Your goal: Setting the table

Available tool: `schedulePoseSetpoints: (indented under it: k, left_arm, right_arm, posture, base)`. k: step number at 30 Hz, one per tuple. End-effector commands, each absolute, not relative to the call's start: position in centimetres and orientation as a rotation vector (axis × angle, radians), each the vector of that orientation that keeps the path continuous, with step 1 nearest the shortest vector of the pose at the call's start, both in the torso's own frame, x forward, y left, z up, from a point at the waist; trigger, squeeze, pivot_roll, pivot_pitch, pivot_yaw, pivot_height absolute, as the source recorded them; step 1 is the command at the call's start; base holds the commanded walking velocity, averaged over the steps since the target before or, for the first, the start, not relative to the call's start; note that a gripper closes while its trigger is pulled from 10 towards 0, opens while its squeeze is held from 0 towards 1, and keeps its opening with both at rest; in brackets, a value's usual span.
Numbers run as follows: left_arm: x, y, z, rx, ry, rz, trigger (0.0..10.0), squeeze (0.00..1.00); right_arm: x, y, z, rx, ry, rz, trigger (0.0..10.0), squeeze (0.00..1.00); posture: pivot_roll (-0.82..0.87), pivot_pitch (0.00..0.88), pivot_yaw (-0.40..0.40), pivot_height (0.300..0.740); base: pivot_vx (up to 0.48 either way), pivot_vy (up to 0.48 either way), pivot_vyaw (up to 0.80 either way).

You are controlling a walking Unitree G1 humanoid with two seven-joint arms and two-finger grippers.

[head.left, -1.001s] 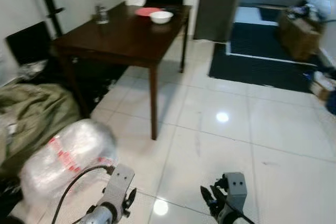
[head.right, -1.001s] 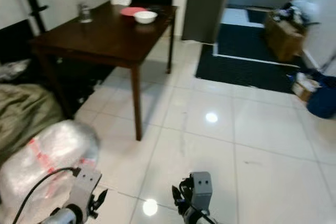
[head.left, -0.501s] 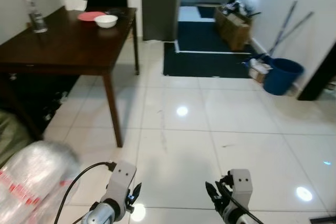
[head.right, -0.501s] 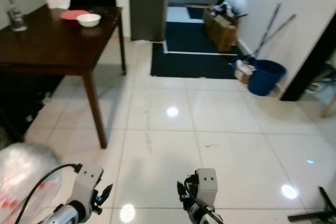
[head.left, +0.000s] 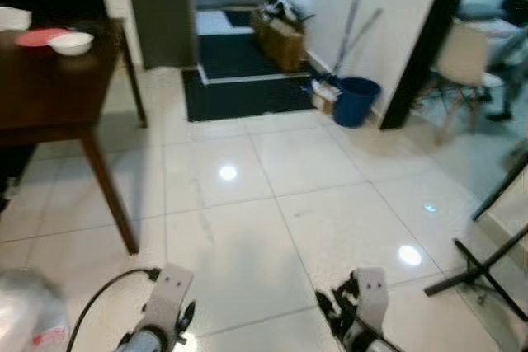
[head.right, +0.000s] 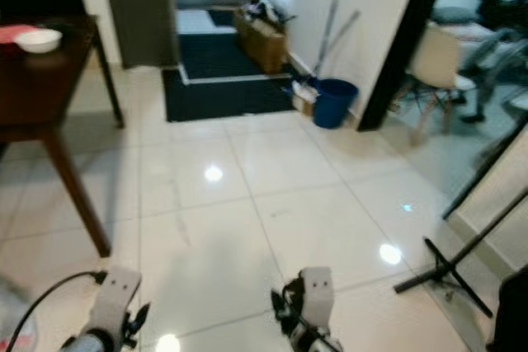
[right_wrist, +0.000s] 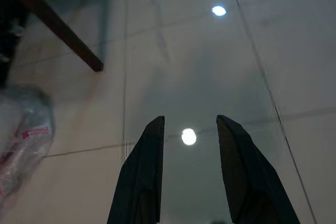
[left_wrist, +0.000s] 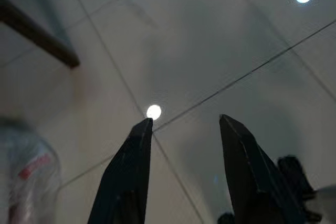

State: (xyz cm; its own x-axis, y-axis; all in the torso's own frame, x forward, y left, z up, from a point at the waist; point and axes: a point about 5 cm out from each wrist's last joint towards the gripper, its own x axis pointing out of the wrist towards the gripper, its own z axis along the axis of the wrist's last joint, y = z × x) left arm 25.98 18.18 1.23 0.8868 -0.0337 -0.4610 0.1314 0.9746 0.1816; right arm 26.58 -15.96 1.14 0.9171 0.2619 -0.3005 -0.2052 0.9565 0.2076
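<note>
**A:** What has changed since a second ago?

**B:** The whole picture has swung towards the robot's right, so the camera has turned and the things have not moved. In the left eye view the dark wooden table [head.left: 49,92] now sits at the left edge, where before it filled the upper left. A chair [head.left: 462,63] and a black tripod stand [head.left: 483,265] have come into view.

**A:** What does that mean for setting the table?

**B:** I judge the robot is turning away from it, perhaps to fetch something. The white bowl [head.left: 71,42] and red plate [head.left: 40,36] already lie on the far end of the table.

**A:** And the right eye view?

**B:** The same scene. The left gripper [head.right: 128,323] and right gripper [head.right: 285,319] hang low over the glossy tiled floor [head.right: 247,204], well apart from the table.

**A:** The left wrist view?

**B:** The two black fingers [left_wrist: 128,174] stand spread, with nothing between them, above the tiles. A table leg [left_wrist: 37,38] crosses one corner, and a clear plastic bundle [left_wrist: 23,177] carries red printing too blurred to read.

**A:** The right wrist view?

**B:** Its fingers [right_wrist: 144,174] are likewise apart and empty. The bundle shows again, its red lettering just as illegible. I can read no brand or label anywhere.
</note>
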Motion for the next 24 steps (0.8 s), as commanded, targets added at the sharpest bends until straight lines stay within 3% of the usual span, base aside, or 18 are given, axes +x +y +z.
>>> schedulePoseSetpoints:
  k: [1,10,24]
  left_arm:
    - [24.9,18.7,0.1,0.213,0.528,-0.037,10.0,0.0]
    - [25.0,18.2,0.5,0.249,0.475,-0.055,10.0,0.0]
    - [25.5,17.2,1.1,0.291,0.407,-0.1,10.0,0.0]
  right_arm:
    - [26.5,-16.3,0.9,0.158,0.348,0.232,10.0,0.0]
    - [26.8,-15.2,1.1,0.158,0.316,0.272,10.0,0.0]
    - [26.6,-15.1,0.7,0.152,0.318,0.275,10.0,0.0]
  posture:
    - [0.07,0.061,0.036,0.74]
    - [0.08,0.077,0.034,0.74]
    - [0.08,0.078,0.038,0.74]
  base:
    - [0.0,0.0,0.0]
    - [0.0,0.0,0.0]
    - [0.452,0.0,0.0]
